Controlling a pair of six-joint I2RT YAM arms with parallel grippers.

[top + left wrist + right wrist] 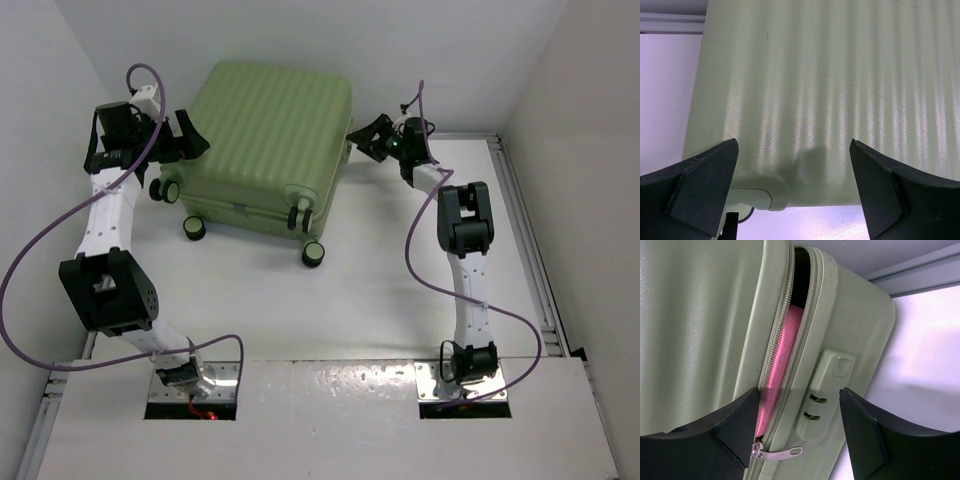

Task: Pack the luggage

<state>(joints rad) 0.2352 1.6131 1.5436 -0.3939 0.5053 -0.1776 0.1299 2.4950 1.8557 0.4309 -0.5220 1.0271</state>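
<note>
Gleaming ribbed hard-shell luggage (270,130), pink slab (782,360) between zipper teeth (770,352).

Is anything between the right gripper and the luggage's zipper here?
Nothing visible does. The right gripper faces the luggage at its partly unzipped seam, fingers apart, and the metal zipper pull lies bare near one fingertip. A pink item shows inside the gap, behind the zip, not in front of it.

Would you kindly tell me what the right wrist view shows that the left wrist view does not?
Only right wrist: the part-open zipper of the suitcase, something pink inside, the metal zipper pull, the lock. Only left wrist: a rounded corner fitting. Both: the green suitcase, framed by the open right claw or left claw.
</note>
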